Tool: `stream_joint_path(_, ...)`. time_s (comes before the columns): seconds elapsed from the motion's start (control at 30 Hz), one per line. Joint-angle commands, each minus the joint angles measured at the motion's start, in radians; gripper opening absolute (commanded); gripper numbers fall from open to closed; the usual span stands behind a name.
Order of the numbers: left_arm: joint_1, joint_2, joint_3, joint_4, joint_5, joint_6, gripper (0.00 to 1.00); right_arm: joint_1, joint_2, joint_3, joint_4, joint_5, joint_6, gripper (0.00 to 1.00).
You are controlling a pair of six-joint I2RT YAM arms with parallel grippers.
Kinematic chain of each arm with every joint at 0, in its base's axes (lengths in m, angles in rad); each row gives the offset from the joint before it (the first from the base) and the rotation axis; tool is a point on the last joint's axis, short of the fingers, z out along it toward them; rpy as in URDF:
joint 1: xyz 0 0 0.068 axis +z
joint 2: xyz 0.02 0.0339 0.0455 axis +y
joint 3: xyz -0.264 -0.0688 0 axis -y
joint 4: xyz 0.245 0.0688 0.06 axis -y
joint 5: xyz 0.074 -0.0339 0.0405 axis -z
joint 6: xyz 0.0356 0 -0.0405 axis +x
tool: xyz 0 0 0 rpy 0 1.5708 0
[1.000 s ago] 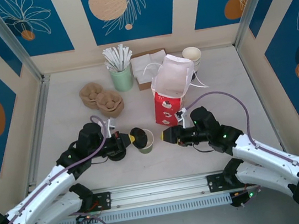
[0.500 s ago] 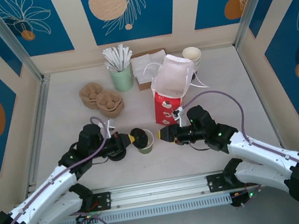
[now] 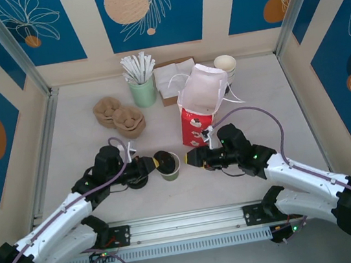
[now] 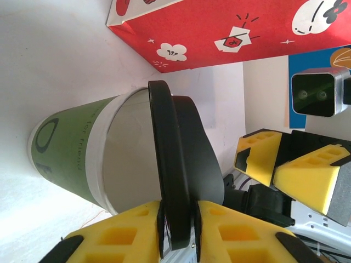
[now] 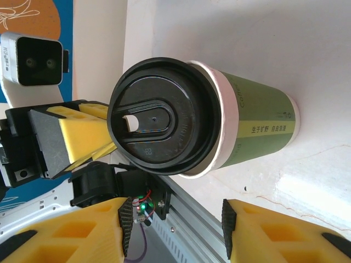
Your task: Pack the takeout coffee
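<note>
lid (image 4: 184,159) tilted on takeout coffee cup (image 4: 71,148), left end effector (image 4: 176,212) astride lid edge, grip unclear, right end effector (image 3: 194,158) spread

Blue leaf-patterned wall panels (image 3: 179,20) framed in beige surround a pale table (image 3: 72,139), perhaps lit from overhead

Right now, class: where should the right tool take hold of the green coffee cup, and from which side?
Grip the green wall of the coffee cup below its white rim, coming level from the right, where the open right tool faces it. The cup stands upright, and its black lid sits tilted between the left tool's pads.
</note>
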Motion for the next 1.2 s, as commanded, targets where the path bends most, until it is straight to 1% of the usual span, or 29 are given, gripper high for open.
stream_joint_path(0.0,0.014,-0.021,-0.009,-0.019,0.012,0.021,0.24,-0.001,0.013,0.02,0.015,-0.021,0.004,0.49)
stream_joint_path(0.1,0.014,-0.035,-0.016,-0.039,-0.002,0.029,0.24,0.01,0.034,0.049,-0.003,-0.021,-0.008,0.49)
stream_joint_path(0.2,0.014,-0.036,-0.02,-0.038,-0.007,0.032,0.24,0.036,0.047,0.082,-0.049,0.013,-0.04,0.5)
stream_joint_path(0.3,0.015,-0.028,-0.015,-0.04,-0.01,0.048,0.25,0.055,0.044,0.083,-0.047,0.051,-0.052,0.5)
stream_joint_path(0.47,0.015,-0.016,-0.01,-0.053,-0.015,0.066,0.26,0.06,0.06,0.086,-0.046,0.05,-0.051,0.49)
stream_joint_path(0.73,0.016,-0.001,-0.027,-0.027,-0.01,0.066,0.36,0.067,0.076,0.09,-0.047,0.085,-0.06,0.51)
stream_joint_path(1.17,0.016,0.036,-0.039,0.035,0.013,0.06,0.39,0.08,0.118,0.113,-0.05,0.084,-0.072,0.55)
